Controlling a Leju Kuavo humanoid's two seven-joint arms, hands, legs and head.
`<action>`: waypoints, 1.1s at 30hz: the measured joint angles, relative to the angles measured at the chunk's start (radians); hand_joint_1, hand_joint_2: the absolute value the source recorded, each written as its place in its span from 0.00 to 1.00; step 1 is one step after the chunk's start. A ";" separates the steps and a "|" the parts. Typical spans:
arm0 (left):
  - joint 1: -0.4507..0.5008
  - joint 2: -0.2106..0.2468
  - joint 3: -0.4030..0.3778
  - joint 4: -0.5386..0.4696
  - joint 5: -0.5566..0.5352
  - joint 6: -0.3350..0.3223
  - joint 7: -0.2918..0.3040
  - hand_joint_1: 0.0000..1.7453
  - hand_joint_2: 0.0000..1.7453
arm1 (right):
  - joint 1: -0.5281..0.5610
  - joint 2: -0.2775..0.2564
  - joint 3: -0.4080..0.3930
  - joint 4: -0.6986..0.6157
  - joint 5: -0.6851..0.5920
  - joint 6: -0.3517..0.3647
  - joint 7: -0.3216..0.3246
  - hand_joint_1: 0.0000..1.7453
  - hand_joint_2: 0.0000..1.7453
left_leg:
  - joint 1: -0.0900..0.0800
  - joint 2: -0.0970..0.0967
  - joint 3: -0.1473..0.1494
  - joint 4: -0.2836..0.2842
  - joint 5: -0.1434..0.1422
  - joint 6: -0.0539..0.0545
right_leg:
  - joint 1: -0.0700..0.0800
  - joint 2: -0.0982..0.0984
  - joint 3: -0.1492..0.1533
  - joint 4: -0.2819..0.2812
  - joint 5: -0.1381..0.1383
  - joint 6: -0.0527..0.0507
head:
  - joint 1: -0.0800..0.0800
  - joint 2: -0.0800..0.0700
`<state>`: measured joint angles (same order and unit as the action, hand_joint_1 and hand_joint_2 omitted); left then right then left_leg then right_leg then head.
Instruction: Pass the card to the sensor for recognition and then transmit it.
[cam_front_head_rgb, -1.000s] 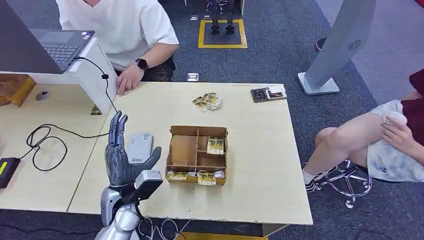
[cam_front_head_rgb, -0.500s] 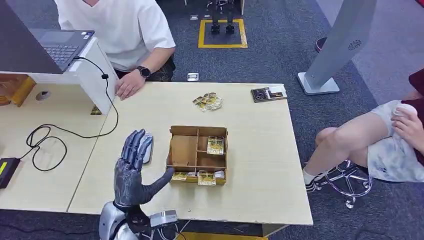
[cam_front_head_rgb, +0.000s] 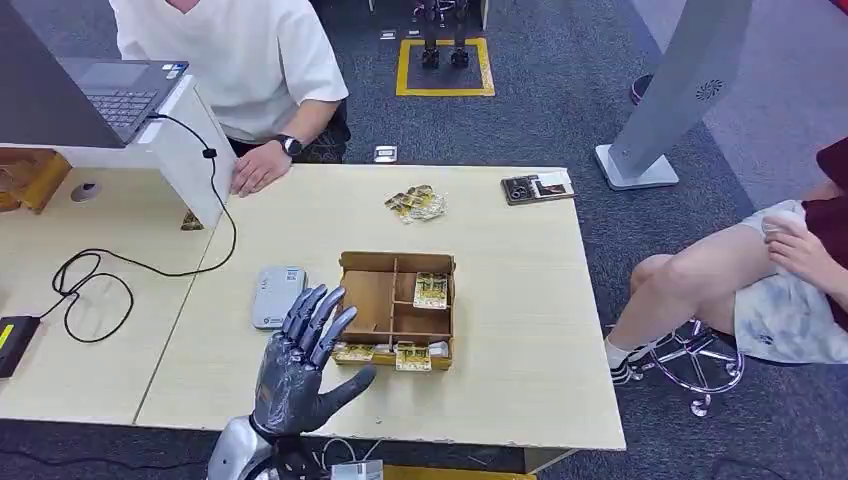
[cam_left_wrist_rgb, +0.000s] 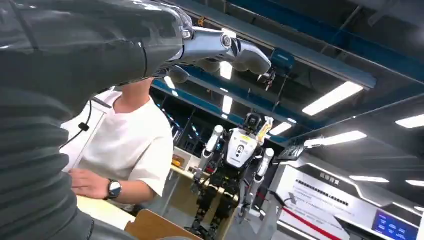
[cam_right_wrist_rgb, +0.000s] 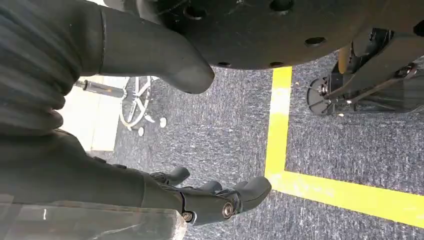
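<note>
Yellow-printed cards (cam_front_head_rgb: 431, 289), upright in wooden box (cam_front_head_rgb: 395, 263)

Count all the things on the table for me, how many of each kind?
Grey sensor: 1
Cardboard box: 1
Loose card pile: 1
Dark booklet: 1
Total: 4

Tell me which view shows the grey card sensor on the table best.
The head view: the sensor lies flat and whole on the table, just beyond the open left robot hand. The left wrist view looks up at the ceiling, the right wrist view down at the floor.
</note>
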<state>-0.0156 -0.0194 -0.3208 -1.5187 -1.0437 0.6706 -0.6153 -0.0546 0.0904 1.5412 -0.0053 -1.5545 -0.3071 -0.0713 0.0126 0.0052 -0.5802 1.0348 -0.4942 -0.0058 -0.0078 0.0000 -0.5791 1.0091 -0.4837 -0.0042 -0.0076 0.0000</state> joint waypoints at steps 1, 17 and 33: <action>-0.001 0.003 -0.005 0.000 0.000 0.000 0.000 0.00 1.00 | 0.000 0.000 0.000 0.000 0.000 0.000 0.000 0.00 1.00 | 0.000 0.000 0.000 0.000 0.000 0.000 | 0.000 0.000 0.000 0.000 0.000 0.000 | 0.000 0.000; -0.061 0.074 -0.147 0.082 -0.136 0.000 0.268 0.00 1.00 | 0.001 0.000 -0.011 -0.003 0.000 -0.004 0.001 0.00 1.00 | 0.000 0.000 0.000 0.000 0.000 0.000 | 0.000 0.000 0.000 0.000 0.000 0.000 | 0.000 0.000; -0.249 0.122 -0.447 0.271 -0.316 -0.006 0.613 0.00 1.00 | 0.001 -0.009 -0.011 -0.018 0.000 -0.007 -0.001 0.00 1.00 | 0.000 0.000 0.000 0.000 0.000 0.000 | 0.000 0.000 0.000 0.000 0.000 0.000 | 0.000 0.000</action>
<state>-0.2643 0.1026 -0.7676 -1.2474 -1.3593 0.6649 -0.0026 -0.0533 0.0813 1.5305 -0.0233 -1.5541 -0.3143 -0.0721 0.0125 0.0052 -0.5802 1.0349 -0.4942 -0.0058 -0.0079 -0.0001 -0.5790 1.0091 -0.4836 -0.0042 -0.0076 0.0000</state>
